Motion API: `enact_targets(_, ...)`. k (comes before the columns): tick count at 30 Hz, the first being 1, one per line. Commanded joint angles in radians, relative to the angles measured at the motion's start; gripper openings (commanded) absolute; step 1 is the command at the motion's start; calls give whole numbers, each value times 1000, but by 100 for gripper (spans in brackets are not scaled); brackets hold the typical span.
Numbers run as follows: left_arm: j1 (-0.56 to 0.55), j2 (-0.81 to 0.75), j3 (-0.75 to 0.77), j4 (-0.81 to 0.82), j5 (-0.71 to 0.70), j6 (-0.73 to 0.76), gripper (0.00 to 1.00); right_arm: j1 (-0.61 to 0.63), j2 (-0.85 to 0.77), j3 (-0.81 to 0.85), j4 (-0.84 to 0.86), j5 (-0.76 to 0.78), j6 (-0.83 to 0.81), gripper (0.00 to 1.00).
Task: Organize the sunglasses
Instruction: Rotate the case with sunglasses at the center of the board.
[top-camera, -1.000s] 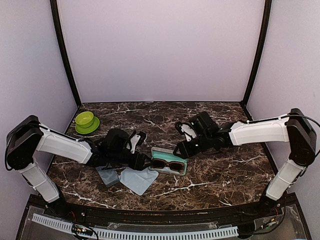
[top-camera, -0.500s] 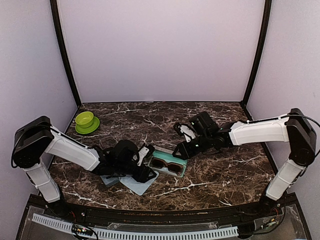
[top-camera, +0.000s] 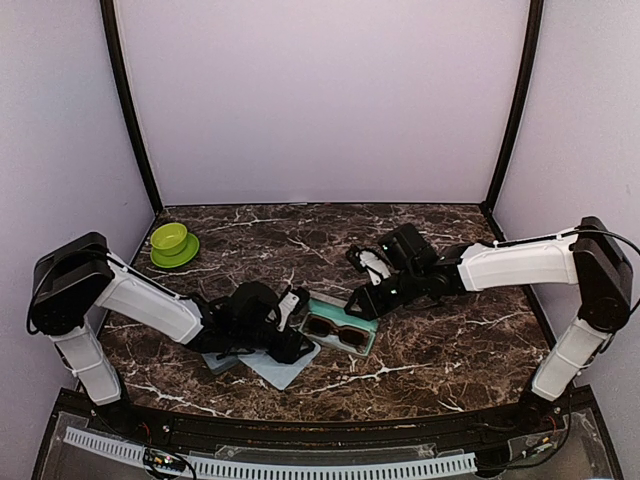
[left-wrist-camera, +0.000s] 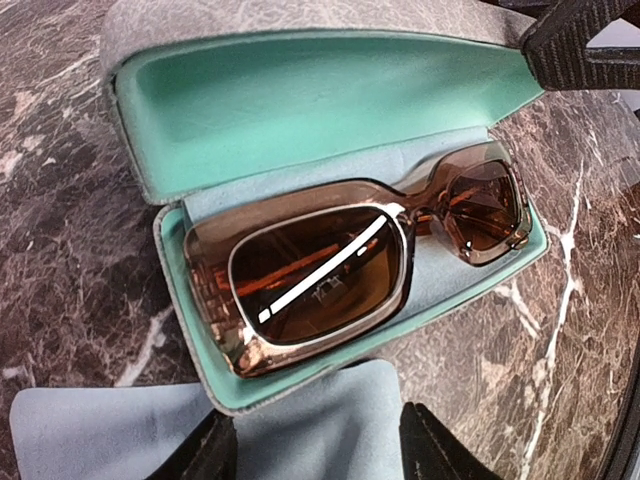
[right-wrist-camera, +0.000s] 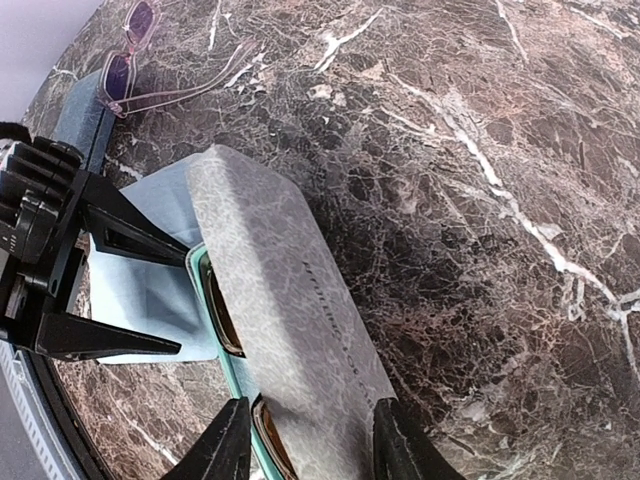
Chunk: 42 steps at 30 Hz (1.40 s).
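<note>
Counter (top-camera: 440, 340), dark brown marble with white veins, carrying all items. Right arm (top-camera: 510, 265), white and black, reaching in from the right; its pincer (right-wrist-camera: 310, 440) straddles one end of the raised lid, a finger on either side, though whether it clamps the lid cannot be told. Left arm (top-camera: 150, 305), reaching in low from the left; its pincer (left-wrist-camera: 320, 450) is spread wide with nothing between the fingers, hovering over the cloth just before the case. Case (left-wrist-camera: 300, 100), grey outside and teal-lined, near the counter's middle, lid standing open. Cloth (left-wrist-camera: 90, 430), pale blue-grey, flat on the counter, touching the case's near edge. Bowl (top-camera: 170, 240), lime green, on a matching saucer at the far left, well apart from the rest. Sunglasses (left-wrist-camera: 330, 265), translucent brown frame with dark lenses, lying folded inside the case's lower half. Pink-framed glasses (right-wrist-camera: 135, 55), temples unfolded, beyond the left pincer in the right wrist view.
</note>
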Motion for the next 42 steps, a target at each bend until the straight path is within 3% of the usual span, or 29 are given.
enact_targets(1,-19,25,11,41,-4,-29,58,15,5,-2,11,-3,-8,42)
enact_targets(22,-110,56,22,-12,-270,-110,61,100,-16,-36,3,123,7,35)
enact_targets(42,-143,102,66,-39,-349,-127,61,209,-19,1,-34,296,3,38)
